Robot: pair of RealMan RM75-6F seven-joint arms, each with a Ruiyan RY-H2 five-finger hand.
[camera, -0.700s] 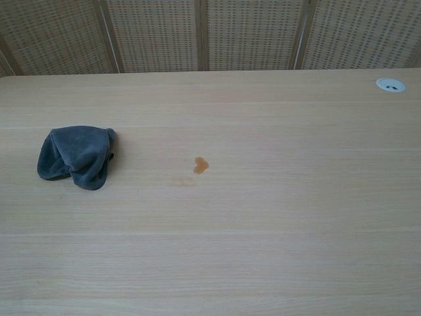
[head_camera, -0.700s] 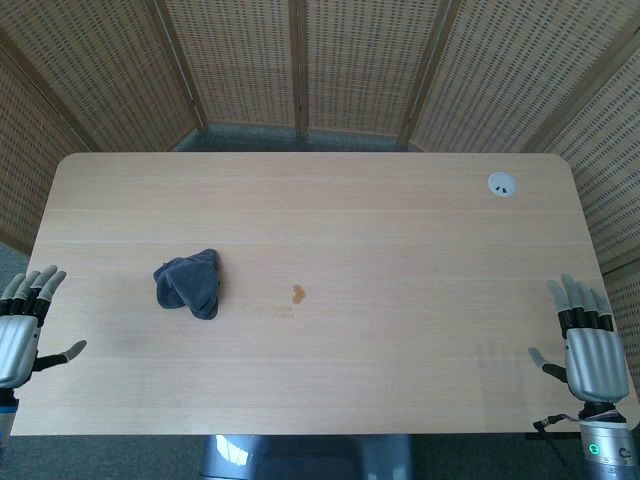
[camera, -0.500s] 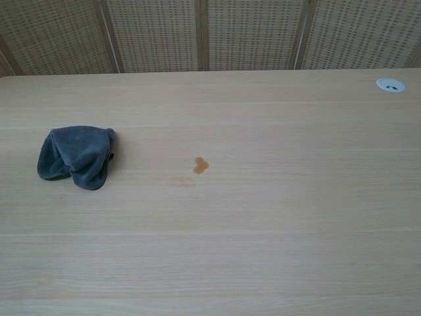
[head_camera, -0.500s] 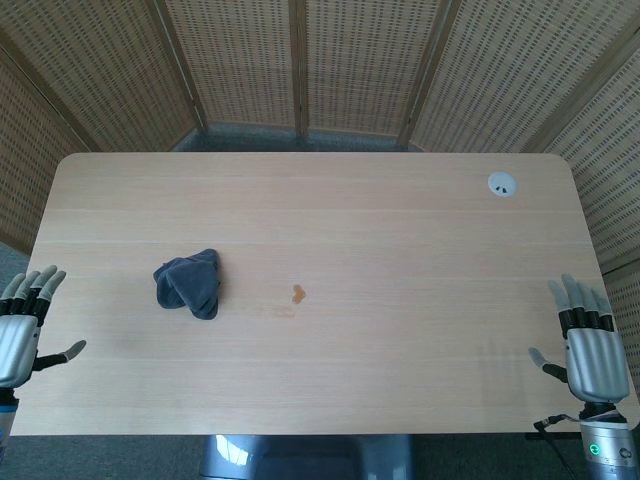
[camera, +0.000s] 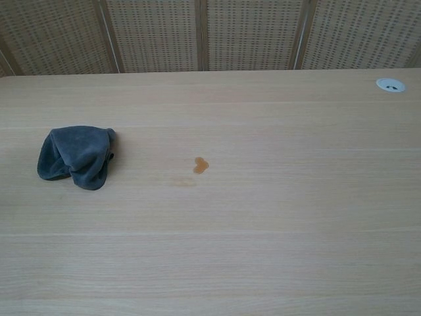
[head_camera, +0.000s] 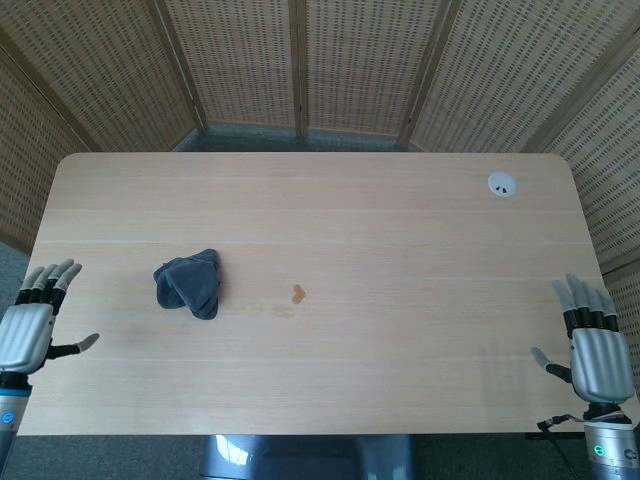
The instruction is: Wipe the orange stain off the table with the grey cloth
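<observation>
Our left hand [head_camera: 33, 327] hung at the table's [head_camera: 400, 230] left edge, fingers spread and holding nothing. The grey cloth [head_camera: 189, 284] lay crumpled left of centre, with the orange stain [head_camera: 298, 293] near it on the right, untouched. At the right edge our right hand [head_camera: 596, 352] was likewise spread and empty.

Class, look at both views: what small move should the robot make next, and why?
Probably reach the left hand toward the grey cloth to pick it up. The cloth lies bunched and untouched, left of the orange stain, and both hands hang open at the table's ends; the right hand is much farther from the cloth.
</observation>
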